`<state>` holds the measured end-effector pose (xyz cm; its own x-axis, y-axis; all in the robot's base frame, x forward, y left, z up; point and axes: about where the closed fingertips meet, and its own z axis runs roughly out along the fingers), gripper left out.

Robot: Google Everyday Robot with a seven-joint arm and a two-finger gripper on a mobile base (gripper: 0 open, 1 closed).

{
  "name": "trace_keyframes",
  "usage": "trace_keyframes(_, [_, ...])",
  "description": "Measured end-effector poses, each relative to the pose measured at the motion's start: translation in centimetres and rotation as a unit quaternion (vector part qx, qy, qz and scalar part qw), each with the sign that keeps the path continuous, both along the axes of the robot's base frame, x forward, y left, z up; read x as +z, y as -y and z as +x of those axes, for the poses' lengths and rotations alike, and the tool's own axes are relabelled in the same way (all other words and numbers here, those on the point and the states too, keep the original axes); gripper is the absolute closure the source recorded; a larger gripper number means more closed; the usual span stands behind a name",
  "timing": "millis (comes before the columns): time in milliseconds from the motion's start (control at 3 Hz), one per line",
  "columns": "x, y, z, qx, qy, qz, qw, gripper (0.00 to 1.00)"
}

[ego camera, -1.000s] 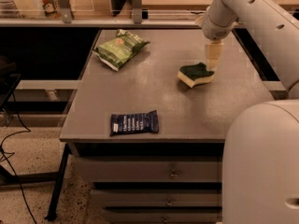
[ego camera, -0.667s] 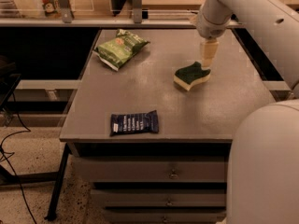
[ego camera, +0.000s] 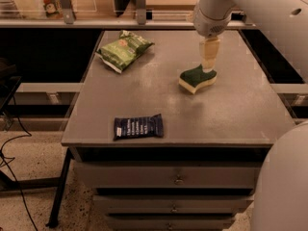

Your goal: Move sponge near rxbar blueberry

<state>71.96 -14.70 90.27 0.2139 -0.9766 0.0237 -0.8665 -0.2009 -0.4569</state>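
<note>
The sponge and the gripper have slid a little toward 9 o'clock since the earlier frame. The sponge now sits near 2 o'clock on the worktop. The jaws are open just above it. The rxbar blueberry lies well apart at 7 o'clock, and a green snack bag at 11 o'clock. The sponge is likely light and squashy, so pinching across the foam body suits it.
</note>
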Motion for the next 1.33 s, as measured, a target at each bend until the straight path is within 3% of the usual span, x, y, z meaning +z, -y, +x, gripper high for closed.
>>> trace_keyframes(667, [-0.2,1.3,-1.3,0.012,-0.039,-0.030,0.9987,0.00])
trace_keyframes(1333, [-1.6,3.1,-3.8,0.038,-0.072,0.001,0.9967,0.00])
